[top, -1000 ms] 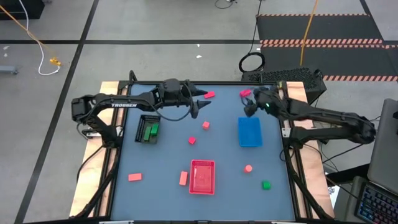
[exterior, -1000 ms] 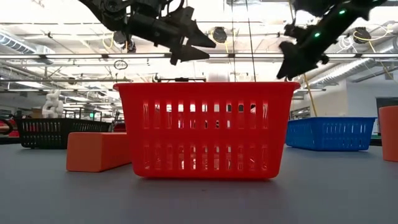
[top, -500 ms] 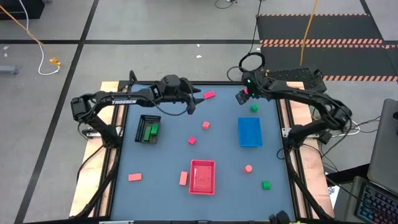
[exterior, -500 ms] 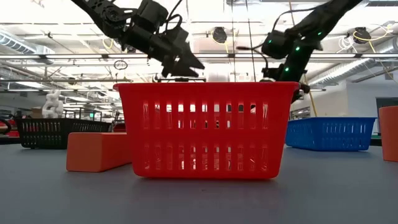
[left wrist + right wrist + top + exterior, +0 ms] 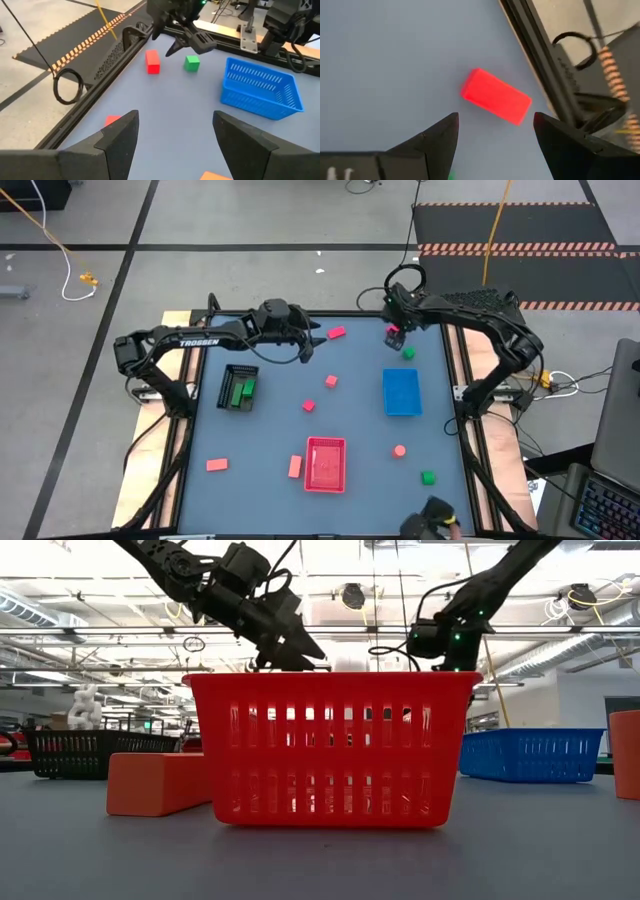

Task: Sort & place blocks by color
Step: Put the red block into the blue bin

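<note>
Small blocks lie flat on the grey table. A magenta-red block (image 5: 495, 96) sits near the far right corner, right below my open right gripper (image 5: 393, 336), whose fingers are still above it, not yet around it. A green block (image 5: 408, 353) lies just nearer. Another magenta-red block (image 5: 336, 333) rests by the far edge, beside my open left gripper (image 5: 310, 348), which hovers above the table. More magenta-red blocks (image 5: 331, 381) (image 5: 309, 406) lie mid-table. Salmon blocks (image 5: 216, 465) (image 5: 295, 467) (image 5: 400, 450) and a green one (image 5: 428, 477) lie toward the near edge.
A black tray (image 5: 238, 388) holding green blocks stands on the left, a blue tray (image 5: 401, 392) on the right, and a red tray (image 5: 325, 464) near the middle of the near edge. The table's raised black frame (image 5: 535, 55) runs close behind the magenta-red block.
My right gripper has swung from the blue tray's far end toward the table's far edge and now stands over the magenta-red block by the far right corner. My left gripper has come down and tipped its fingers downward, shifting slightly left.
</note>
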